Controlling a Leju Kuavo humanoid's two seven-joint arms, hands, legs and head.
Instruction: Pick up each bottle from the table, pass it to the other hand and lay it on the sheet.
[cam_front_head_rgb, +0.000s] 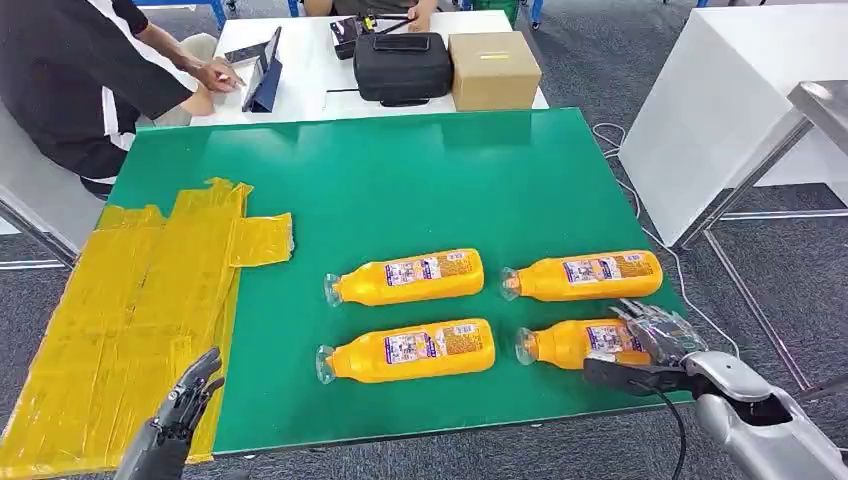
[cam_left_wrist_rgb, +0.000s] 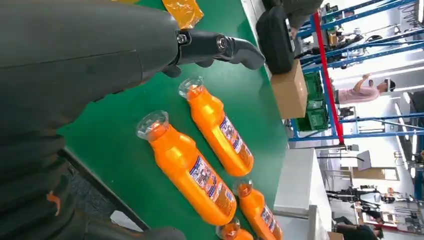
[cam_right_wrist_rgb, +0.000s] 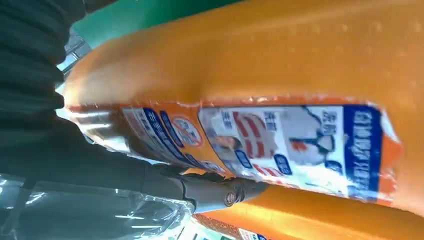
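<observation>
Four orange bottles lie on their sides on the green table (cam_front_head_rgb: 400, 170): far-left (cam_front_head_rgb: 410, 277), far-right (cam_front_head_rgb: 585, 275), near-left (cam_front_head_rgb: 410, 350) and near-right (cam_front_head_rgb: 560, 343). My right hand (cam_front_head_rgb: 650, 350) is open over the base end of the near-right bottle (cam_right_wrist_rgb: 280, 65), fingers over its label and thumb (cam_right_wrist_rgb: 220, 192) along its near side; the bottle still lies on the table. The yellow sheet (cam_front_head_rgb: 120, 310) covers the table's left end. My left hand (cam_front_head_rgb: 185, 400) hovers open over the sheet's near edge, holding nothing. The left wrist view shows that hand (cam_left_wrist_rgb: 75, 55) and the near-left bottle (cam_left_wrist_rgb: 190, 170).
Behind the green table stands a white table with a black bag (cam_front_head_rgb: 402, 65), a cardboard box (cam_front_head_rgb: 494, 68) and a tablet (cam_front_head_rgb: 262, 70). A person (cam_front_head_rgb: 70, 80) sits at the back left. A white table (cam_front_head_rgb: 740, 90) stands to the right.
</observation>
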